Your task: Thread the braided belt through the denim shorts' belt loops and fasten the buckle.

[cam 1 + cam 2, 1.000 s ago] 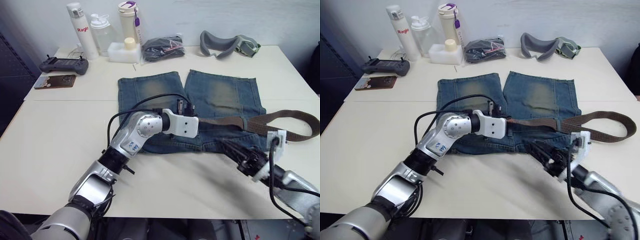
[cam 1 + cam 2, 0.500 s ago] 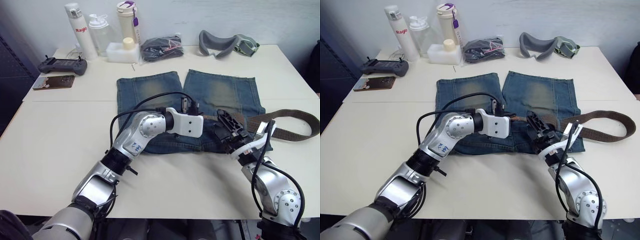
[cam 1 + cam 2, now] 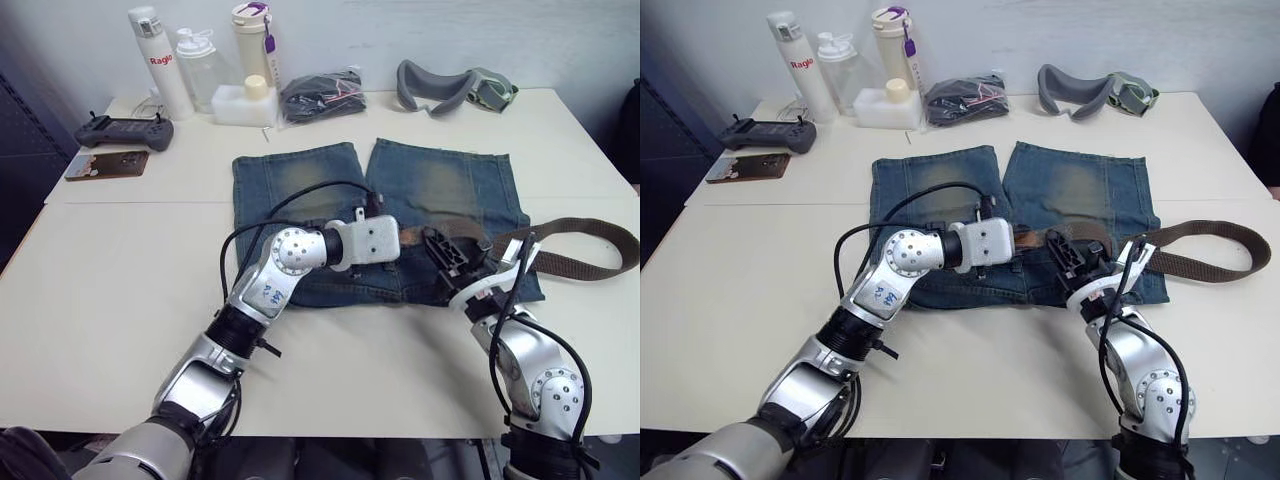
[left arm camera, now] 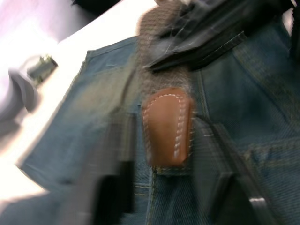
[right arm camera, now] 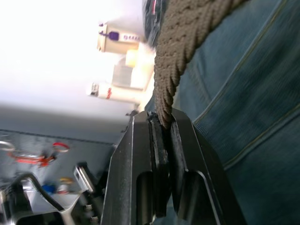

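The denim shorts (image 3: 380, 215) are laid flat, waistband nearest the robot. The left gripper (image 4: 178, 187) is held open astride the tan tip of the braided belt (image 4: 168, 125), apparently having just let it go. The right gripper (image 5: 161, 123) is clamped on the strap, judged to feed slack.

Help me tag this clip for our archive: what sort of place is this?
Probably a lab or office workspace, not a home. Two pale tables are pushed together against a plain wall, and along the far edge sit a handheld controller, drink bottles and a grey goggle strap beyond the denim shorts.
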`<state>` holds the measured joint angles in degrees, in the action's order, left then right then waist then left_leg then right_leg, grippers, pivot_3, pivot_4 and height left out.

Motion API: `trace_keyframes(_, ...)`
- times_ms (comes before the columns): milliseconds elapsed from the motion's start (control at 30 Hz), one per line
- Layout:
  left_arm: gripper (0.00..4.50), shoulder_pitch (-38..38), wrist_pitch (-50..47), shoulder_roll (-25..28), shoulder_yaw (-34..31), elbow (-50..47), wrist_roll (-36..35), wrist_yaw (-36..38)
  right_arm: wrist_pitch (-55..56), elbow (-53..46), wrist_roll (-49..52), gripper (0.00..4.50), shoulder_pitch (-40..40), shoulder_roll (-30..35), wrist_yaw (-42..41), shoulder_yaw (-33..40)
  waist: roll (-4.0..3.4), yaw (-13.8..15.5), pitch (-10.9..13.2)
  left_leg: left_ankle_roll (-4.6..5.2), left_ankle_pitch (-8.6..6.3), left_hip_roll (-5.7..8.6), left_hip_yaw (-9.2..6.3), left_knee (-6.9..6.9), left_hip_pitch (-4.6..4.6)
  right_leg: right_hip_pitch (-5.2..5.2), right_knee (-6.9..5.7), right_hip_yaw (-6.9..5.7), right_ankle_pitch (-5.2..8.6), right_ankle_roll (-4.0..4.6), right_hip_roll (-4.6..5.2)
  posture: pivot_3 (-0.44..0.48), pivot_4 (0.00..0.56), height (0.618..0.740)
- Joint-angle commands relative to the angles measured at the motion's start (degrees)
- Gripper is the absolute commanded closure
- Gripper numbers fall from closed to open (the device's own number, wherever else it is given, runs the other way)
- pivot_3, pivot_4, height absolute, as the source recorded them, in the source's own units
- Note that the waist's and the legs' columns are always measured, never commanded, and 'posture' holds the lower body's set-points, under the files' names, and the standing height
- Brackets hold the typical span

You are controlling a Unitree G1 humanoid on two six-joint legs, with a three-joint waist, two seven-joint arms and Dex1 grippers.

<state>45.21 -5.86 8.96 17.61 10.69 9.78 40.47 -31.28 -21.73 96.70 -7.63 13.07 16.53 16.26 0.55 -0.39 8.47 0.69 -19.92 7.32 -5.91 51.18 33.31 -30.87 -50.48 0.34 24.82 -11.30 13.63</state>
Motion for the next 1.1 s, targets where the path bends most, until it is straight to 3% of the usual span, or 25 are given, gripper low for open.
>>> trace_keyframes(33,0.93,1.5,-10.8,2.7,-7.8,-3.8,-8.6,3.3,-0.7,-0.3,-6.2,4.50,0.4,4.0,-6.1,0.9,0.00,-0.1,0.0,0.00,0.00,-0.01,0.00,-0.02,-0.01,0.00,-0.01,-0.01,0.00,0.00,0.00,0.000,0.150,0.636)
trace_keyframes(100,0.05,1.6,-17.4,5.0,-9.3,-5.4,-12.1,6.6,-0.9,0.1,-7.5,4.50,0.8,5.1,-8.2,1.1,0.00,-0.3,0.0,-0.01,0.00,-0.04,-0.01,-0.10,-0.03,-0.03,-0.01,-0.01,0.01,0.02,-0.04,0.000,0.150,0.636)
trace_keyframes(267,0.05,1.3,-27.4,8.6,-12.5,-8.4,-17.8,8.1,-1.9,1.8,-9.5,4.50,1.2,7.0,-11.5,1.6,0.00,-0.6,0.0,-0.08,0.03,0.00,-0.13,-0.10,-0.06,-0.02,-0.01,0.01,0.03,0.07,-0.06,0.000,0.150,0.636)
trace_keyframes(467,0.05,0.2,-31.7,9.6,-12.8,-10.9,-20.0,6.8,-2.7,2.6,-10.3,4.50,0.6,5.2,-13.2,0.2,0.00,-0.6,0.0,-0.08,0.03,0.00,-0.14,-0.07,-0.06,0.04,0.02,0.01,0.04,0.07,-0.04,0.000,0.150,0.636)
trace_keyframes(767,0.05,-0.5,-33.1,10.9,-12.4,-11.5,-21.6,5.7,-3.4,2.7,-9.2,4.50,-0.2,3.5,-14.1,0.1,0.00,-1.0,0.0,-0.12,0.04,-0.02,-0.14,-0.07,-0.07,0.03,0.02,0.02,0.05,0.11,-0.01,0.000,0.150,0.636)
trace_keyframes(1100,0.05,-1.5,-33.7,11.6,-11.5,-11.7,-21.9,5.3,-6.2,5.6,-14.3,4.50,-3.8,1.3,-16.5,-4.9,-0.01,-1.2,0.0,-0.15,0.03,-0.03,-0.15,-0.11,-0.07,-0.01,0.01,0.02,0.07,0.15,-0.03,0.000,0.150,0.636)
